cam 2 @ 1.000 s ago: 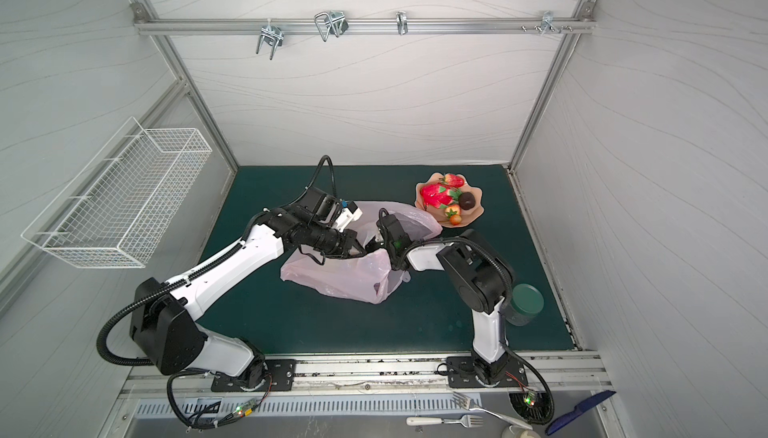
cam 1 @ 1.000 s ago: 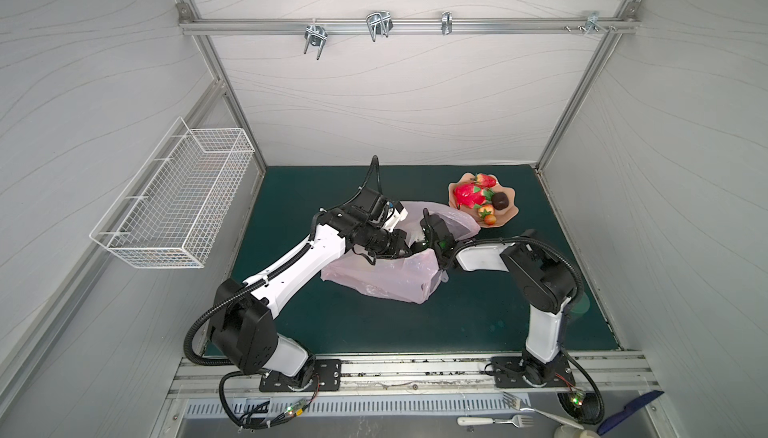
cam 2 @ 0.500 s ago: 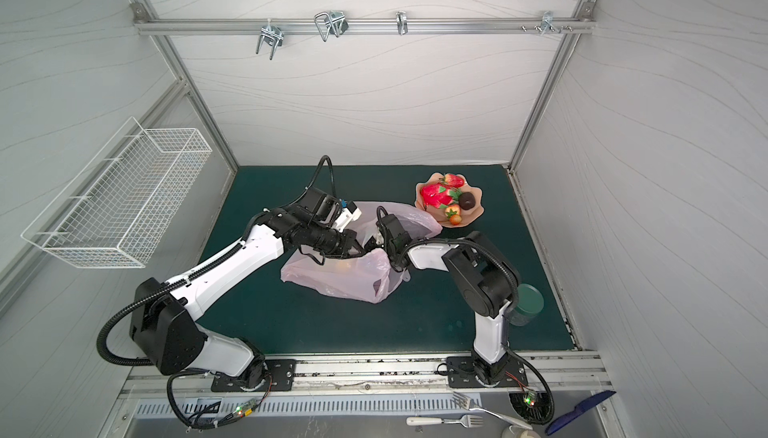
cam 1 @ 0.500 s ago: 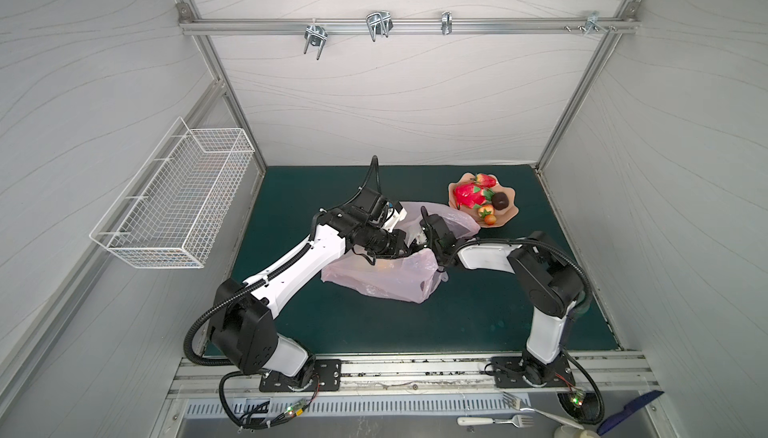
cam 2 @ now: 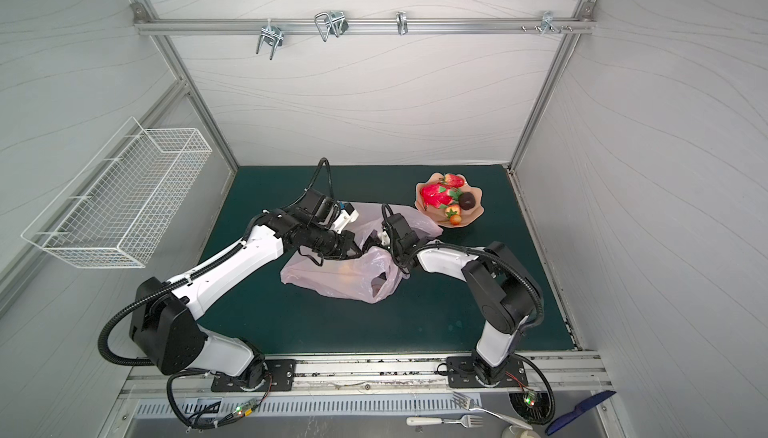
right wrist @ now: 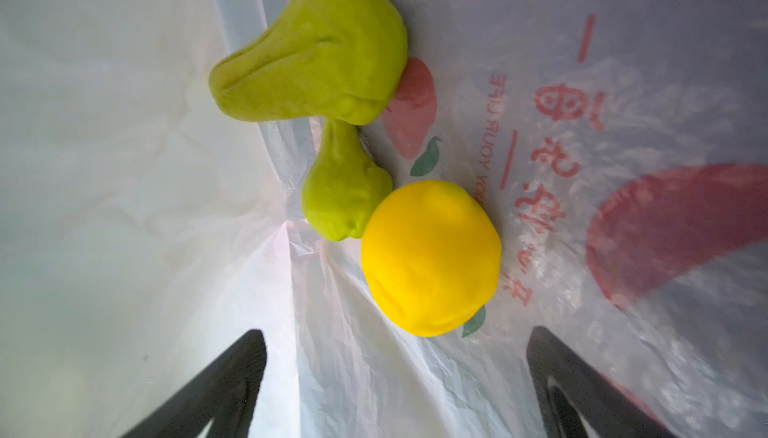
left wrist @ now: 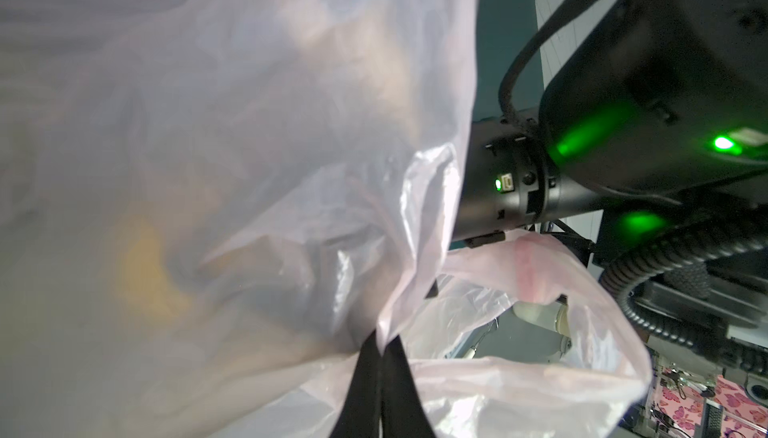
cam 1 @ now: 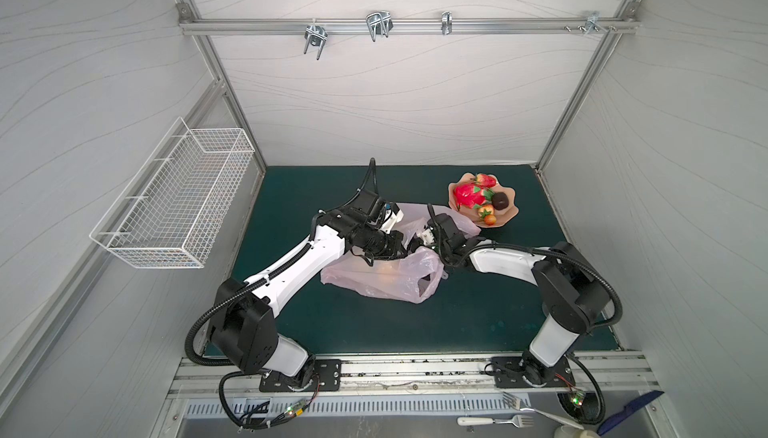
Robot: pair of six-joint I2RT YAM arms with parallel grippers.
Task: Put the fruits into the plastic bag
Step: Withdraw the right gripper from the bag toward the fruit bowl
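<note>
The plastic bag (cam 1: 374, 280) lies mid-frame in both top views, the left gripper (left wrist: 380, 346) pinched tight on its rim. The right gripper (right wrist: 395, 332) reaches inside, jaws wide, empty — lemon (right wrist: 430, 257) and two pears (right wrist: 316, 45) lie just ahead. Other fruits (cam 1: 467, 195) sit on the plate (cam 1: 512, 211), up-right of the bag.

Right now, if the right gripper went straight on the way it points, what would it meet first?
Probably the yellow lemon, lying just ahead of the open right gripper inside the plastic bag; the two green pears lie beyond it. Depth is hard to judge.
</note>
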